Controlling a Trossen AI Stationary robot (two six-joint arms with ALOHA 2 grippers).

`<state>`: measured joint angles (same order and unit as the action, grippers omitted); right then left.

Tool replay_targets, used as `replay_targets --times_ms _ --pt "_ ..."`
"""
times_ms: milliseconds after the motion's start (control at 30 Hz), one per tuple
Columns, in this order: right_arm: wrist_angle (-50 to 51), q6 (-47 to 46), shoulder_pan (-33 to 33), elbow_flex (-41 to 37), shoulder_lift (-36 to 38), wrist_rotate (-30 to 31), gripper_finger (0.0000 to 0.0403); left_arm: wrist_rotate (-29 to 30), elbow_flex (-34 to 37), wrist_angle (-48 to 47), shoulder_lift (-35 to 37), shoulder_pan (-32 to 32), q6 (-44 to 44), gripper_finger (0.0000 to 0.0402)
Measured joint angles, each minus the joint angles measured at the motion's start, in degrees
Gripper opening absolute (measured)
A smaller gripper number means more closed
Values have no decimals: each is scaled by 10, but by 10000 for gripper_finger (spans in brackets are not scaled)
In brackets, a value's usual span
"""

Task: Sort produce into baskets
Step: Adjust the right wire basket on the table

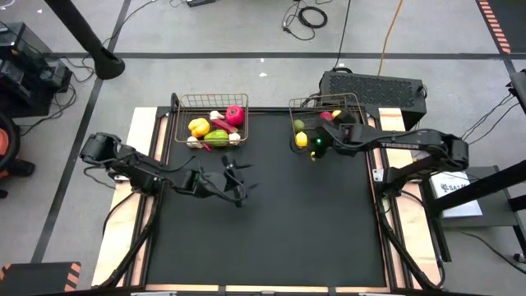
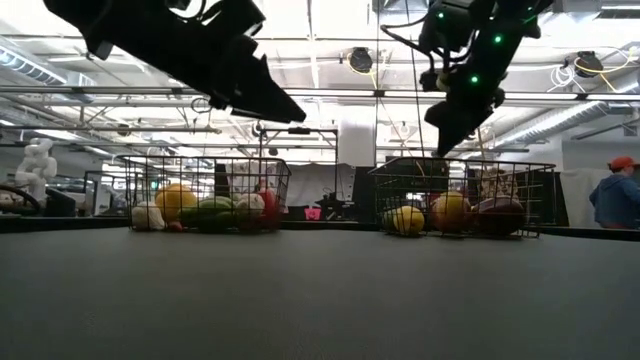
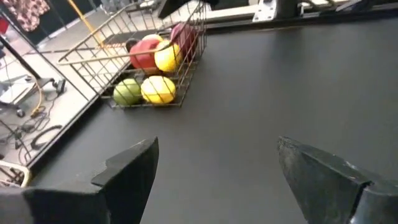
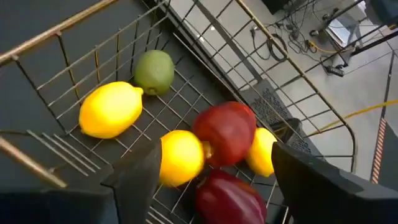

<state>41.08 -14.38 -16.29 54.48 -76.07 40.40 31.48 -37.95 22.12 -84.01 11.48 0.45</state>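
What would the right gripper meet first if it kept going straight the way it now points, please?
Most likely the fruit in the right basket: the open right gripper hangs over it, aimed at the yellow lemon and red apple. Depth is unclear.

Black table mat [image 1: 271, 222], grey floor cables [image 1: 306, 15], person [image 2: 612, 195]

right hand [image 4: 211, 186] hangs open over the basket [image 4: 93, 25], lime [image 4: 154, 71] beside a lemon [image 4: 111, 110], red apple [image 4: 225, 132] near them
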Motion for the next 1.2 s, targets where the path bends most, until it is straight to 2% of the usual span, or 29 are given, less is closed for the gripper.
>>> replay_targets --times_ms 133,300,400,500,700,1033,1100,1200 --pt "5 -12 6 0 6 -16 294 2 0 -9 0 -2 -7 334" --pt "-81 12 47 -9 7 -117 294 1 0 -54 27 0 -70 334" --pt "-143 65 77 -32 7 -124 291 -2 0 -100 46 7 -113 334" --pt "-149 85 97 -43 7 -123 275 -3 0 -130 56 17 -135 334" --pt "-152 99 112 -63 7 -123 207 -2 0 -166 55 33 -146 334" --pt "-239 148 83 -132 6 -123 22 2 0 -274 55 44 -166 321" --pt "-237 151 73 -136 6 -123 6 2 0 -283 55 44 -166 307" --pt "-244 150 54 -137 5 -122 14 2 0 -293 55 44 -167 286"
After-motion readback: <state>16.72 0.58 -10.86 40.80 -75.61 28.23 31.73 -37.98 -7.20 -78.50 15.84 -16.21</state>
